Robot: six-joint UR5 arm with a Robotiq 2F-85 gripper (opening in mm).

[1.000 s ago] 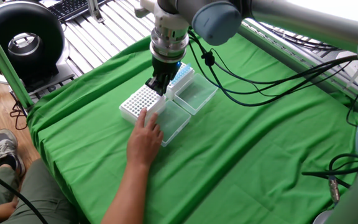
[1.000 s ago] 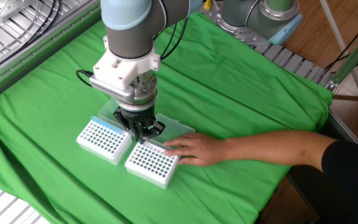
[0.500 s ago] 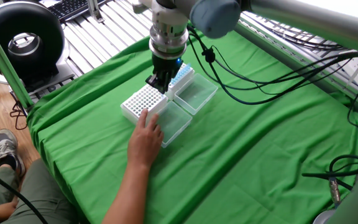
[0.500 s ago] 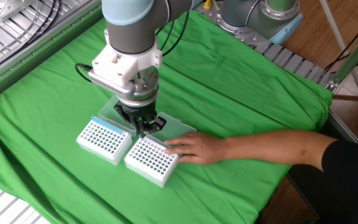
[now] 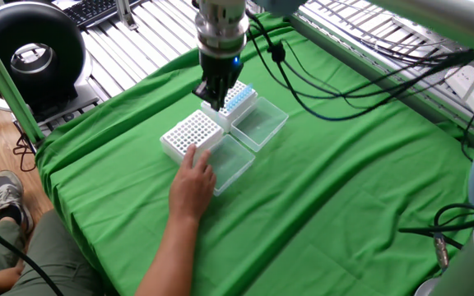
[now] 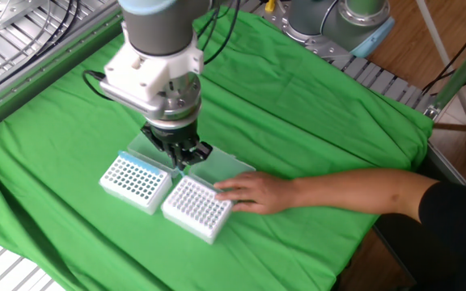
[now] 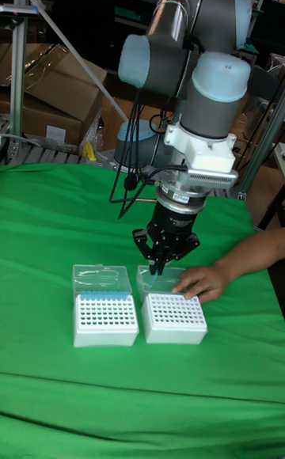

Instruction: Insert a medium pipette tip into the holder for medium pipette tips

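Two white racks with grids of holes sit side by side on the green cloth, clear lids open behind them. The holder for medium pipette tips (image 6: 194, 208) (image 5: 192, 134) (image 7: 172, 316) is the all-white one, with a person's hand (image 6: 253, 192) resting at its edge. My gripper (image 6: 182, 162) (image 5: 212, 97) (image 7: 161, 265) hangs a short way above its far edge, pointing straight down. The fingers are drawn together to a point. A pale blue pipette tip sits between them.
The look-alike rack (image 6: 134, 182) (image 5: 241, 100) (image 7: 103, 318) has a blue strip along one edge and stands right beside the holder. The person's forearm (image 6: 362, 194) reaches in across the cloth. A black round device (image 5: 30, 51) stands past the table's corner.
My gripper has risen straight up from the holder's top by a few centimetres. The hand and both racks have stayed where they were.
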